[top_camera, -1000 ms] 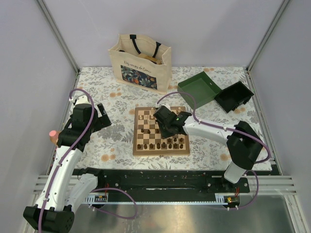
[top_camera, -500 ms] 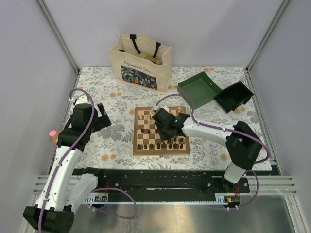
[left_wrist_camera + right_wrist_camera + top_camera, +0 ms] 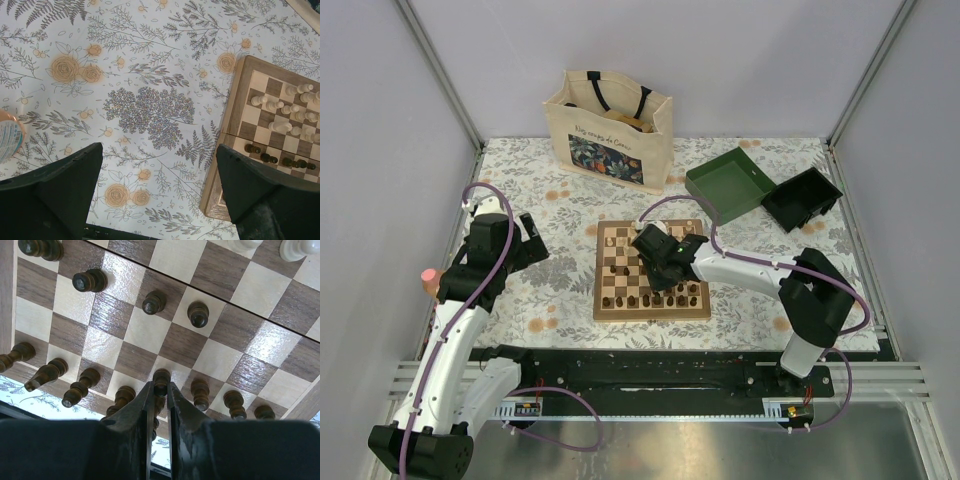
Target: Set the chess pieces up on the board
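Chess pieces [image 3: 650, 298] stand half-sorted on the board [image 3: 650, 316], mid-surface [image 3: 125, 100]. My right tool [image 3: 161, 386] pinches a dark pawn [image 3: 161, 376] at the near rows. I judge this a placement, and next it needs a centred set-down. My left tool [image 3: 158, 165] gapes wide beside the board.

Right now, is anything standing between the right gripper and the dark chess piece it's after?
Nothing visible does. The right gripper is shut on the dark piece, with a finger on each side of it. Neighbouring dark pieces stand close on the right side in the same row of the board, but none sits between the fingers and the piece.
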